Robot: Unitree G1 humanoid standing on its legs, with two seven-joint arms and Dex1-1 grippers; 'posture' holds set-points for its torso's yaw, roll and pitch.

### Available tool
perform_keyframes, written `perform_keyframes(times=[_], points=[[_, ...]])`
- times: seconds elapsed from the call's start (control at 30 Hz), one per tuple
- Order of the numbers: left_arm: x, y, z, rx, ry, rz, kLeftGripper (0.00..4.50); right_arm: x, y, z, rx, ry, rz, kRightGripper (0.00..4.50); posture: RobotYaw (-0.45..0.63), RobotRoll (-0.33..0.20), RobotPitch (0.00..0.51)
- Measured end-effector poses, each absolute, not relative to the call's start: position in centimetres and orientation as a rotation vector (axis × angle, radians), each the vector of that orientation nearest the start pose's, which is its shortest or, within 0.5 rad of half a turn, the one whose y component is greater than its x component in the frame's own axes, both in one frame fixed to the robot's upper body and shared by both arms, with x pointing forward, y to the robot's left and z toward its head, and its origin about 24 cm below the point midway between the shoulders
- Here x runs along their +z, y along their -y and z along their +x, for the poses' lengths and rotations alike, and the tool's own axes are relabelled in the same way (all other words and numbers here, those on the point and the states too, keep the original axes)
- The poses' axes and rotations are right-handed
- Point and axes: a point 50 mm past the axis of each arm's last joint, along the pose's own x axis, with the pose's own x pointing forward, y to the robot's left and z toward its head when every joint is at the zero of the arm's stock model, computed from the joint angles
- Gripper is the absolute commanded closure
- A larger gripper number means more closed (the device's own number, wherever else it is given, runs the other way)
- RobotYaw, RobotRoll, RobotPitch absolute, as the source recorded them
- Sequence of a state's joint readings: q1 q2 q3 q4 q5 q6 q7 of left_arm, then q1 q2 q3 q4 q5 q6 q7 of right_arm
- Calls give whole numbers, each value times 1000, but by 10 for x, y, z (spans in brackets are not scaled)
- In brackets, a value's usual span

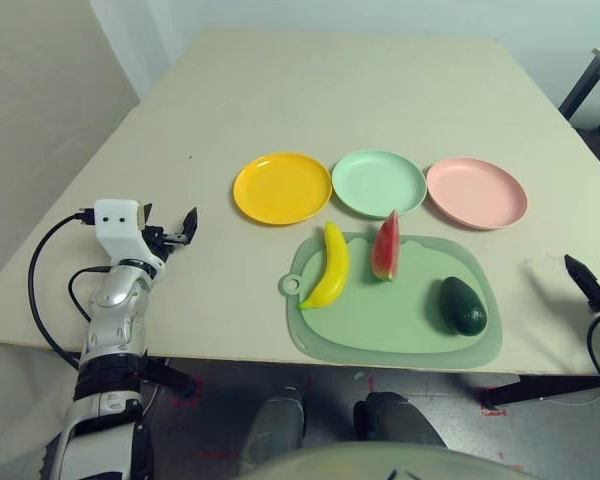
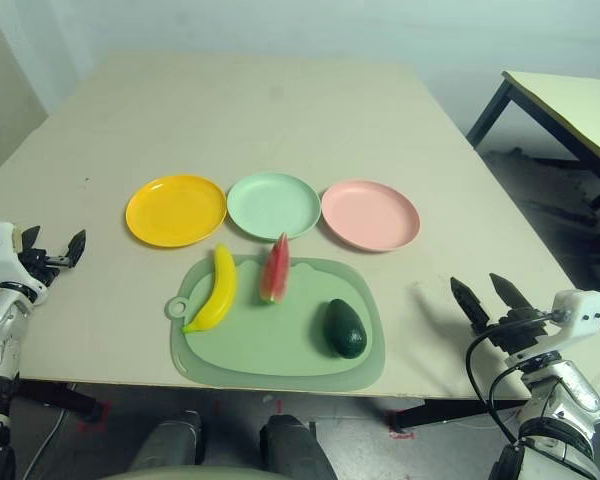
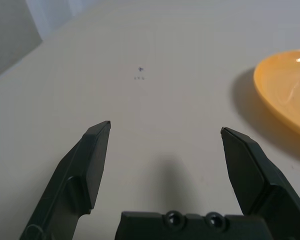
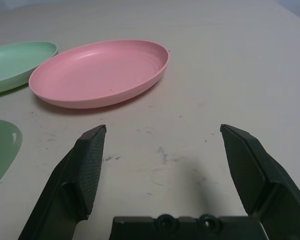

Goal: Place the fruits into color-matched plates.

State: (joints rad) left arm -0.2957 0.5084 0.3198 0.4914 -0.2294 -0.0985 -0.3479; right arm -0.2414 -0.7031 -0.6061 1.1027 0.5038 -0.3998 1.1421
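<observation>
Both end effectors waiting released; fruits lying on the mat, plates empty.
Left end effector (image 1: 176, 229) and right end effector (image 2: 490, 297) are hovering empty; banana (image 1: 327, 264), watermelon (image 1: 385, 247), avocado (image 1: 463, 305) risk rolling or mismatched placement.

Left gripper (image 1: 170, 229) low at the left, jaws spread, right gripper (image 2: 490, 297) likewise at the right

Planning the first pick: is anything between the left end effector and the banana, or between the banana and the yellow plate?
Nothing visible. The left end effector is open over bare table, and the banana lies on the mat just in front of the empty yellow plate.
</observation>
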Motion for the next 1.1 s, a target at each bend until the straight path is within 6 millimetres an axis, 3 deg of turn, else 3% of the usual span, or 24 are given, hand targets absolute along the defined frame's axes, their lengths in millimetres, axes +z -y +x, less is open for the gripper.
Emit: perform_keyframes(times=[0.27,0.5,0.63,0.73,0.87,1.1], points=[[94,-323,291,53,32,193,0,37,388,206,173,53,96,66,85,0,58],[127,-349,288,50,71,258,0,26,379,205,157,60,116,66,61,0,34],[145,-346,296,-32,114,241,0,25,377,206,141,68,115,66,32,0,27],[147,-337,301,-141,116,210,0,26,379,206,136,63,107,66,27,0,29],[139,-322,302,-394,61,164,0,48,395,205,174,14,-17,66,-1,0,34],[140,-311,287,-859,4,95,0,122,412,204,259,-85,-458,66,-46,0,70]])
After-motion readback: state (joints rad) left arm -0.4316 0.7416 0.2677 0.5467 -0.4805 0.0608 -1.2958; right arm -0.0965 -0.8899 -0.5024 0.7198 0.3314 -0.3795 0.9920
